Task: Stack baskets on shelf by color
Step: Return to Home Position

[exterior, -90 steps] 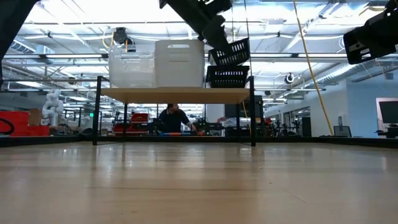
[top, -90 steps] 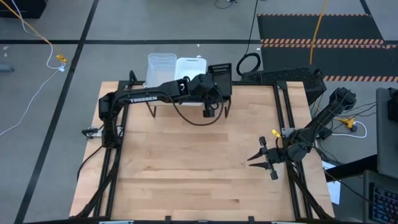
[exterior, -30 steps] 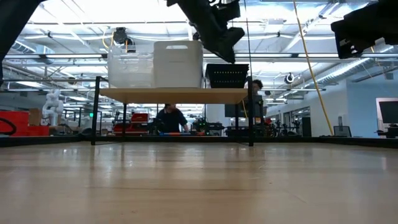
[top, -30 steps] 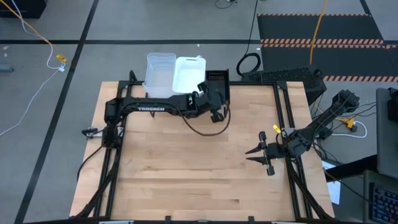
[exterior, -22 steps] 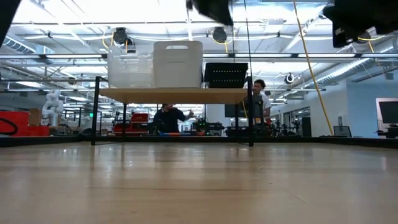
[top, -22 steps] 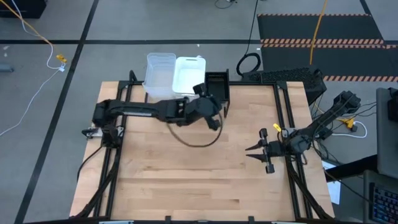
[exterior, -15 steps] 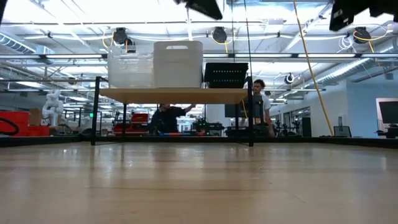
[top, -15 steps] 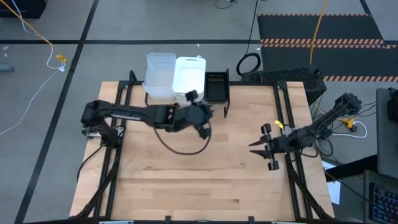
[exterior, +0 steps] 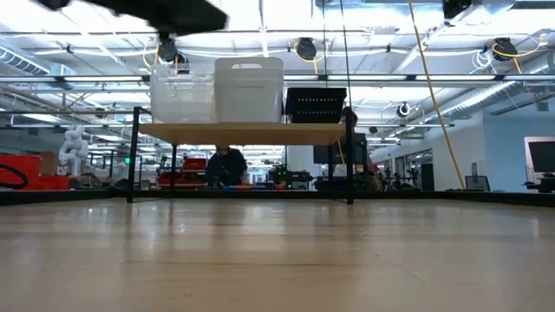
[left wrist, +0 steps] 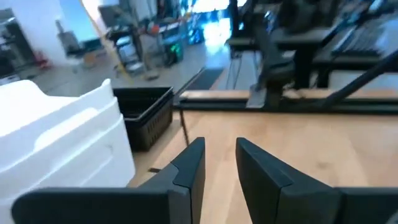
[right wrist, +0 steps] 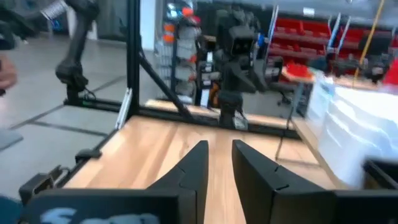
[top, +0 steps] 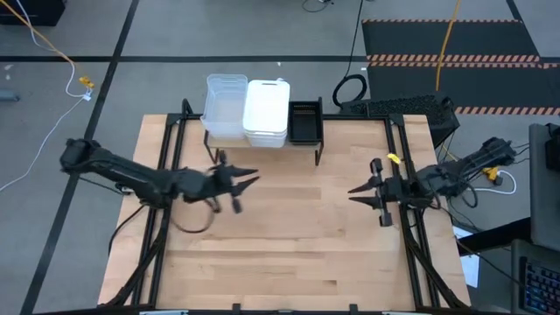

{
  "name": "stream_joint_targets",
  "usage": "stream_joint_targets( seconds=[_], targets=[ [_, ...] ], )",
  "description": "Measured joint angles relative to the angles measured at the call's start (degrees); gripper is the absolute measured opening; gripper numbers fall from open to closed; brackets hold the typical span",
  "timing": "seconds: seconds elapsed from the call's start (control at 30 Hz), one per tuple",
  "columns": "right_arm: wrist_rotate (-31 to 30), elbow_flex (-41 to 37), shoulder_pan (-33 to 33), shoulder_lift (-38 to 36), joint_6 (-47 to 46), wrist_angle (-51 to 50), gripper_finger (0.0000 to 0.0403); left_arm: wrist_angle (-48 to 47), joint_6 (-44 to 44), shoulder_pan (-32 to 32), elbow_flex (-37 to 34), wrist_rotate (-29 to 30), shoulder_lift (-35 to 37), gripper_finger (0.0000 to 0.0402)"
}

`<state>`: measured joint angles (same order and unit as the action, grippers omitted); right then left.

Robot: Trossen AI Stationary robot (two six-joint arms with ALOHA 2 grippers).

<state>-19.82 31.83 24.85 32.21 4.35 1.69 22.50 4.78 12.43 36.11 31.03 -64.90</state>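
Note that the left gripper (top: 248, 178) hangs above the left half of the tabletop (top: 289, 254). Its fingers (left wrist: 189, 165) are parted by a visible gap, with nothing between them. The right gripper (top: 357, 191) hangs above the right edge of the tabletop. Its fingers (right wrist: 198, 163) are likewise parted and hold nothing. The two sets of fingertips point toward each other across the bare middle of the table, well apart. The shelf (exterior: 243, 132) stands at the far edge of the table, off to one side of both sets of fingertips and touched by neither. It is nearer the left fingers than the right ones. On its plank you will find three stacks side by side. The clear baskets (top: 225, 107) are nested at the end closest to the left arm's side, and the white baskets (top: 266, 112) stand just beside them. The black baskets (top: 305, 121) are at the end closest to the right fingers. In the left wrist view, the white stack and the black stack lie ahead of the fingers and to one side, clear of both tips. In the low view, a person (exterior: 227, 163) shows in the room behind the shelf, seen between its legs.
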Motion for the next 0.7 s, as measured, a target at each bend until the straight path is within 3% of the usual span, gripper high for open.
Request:
stream_joint_targets(
  seconds=[0.17,0.3,0.57,0.7],
  targets=[
    [10.3,-3.1,-6.7,5.0,1.8,13.5,0.005,11.4,2.7,2.5,-12.4,0.1,11.4,0.0092],
    [15.5,-3.6,-11.6,4.5,0.9,15.2,0.0045,17.0,4.6,2.0,-20.8,0.1,19.7,0.0092],
    [15.5,-3.5,-13.3,-11.1,-0.7,-1.2,0.0045,14.6,7.7,0.2,-28.3,-2.8,35.1,0.0092],
    [15.5,-7.1,-13.3,-18.1,-1.9,-3.3,0.0045,10.4,7.6,-1.8,-30.0,-5.5,39.3,0.0092]
  ],
)
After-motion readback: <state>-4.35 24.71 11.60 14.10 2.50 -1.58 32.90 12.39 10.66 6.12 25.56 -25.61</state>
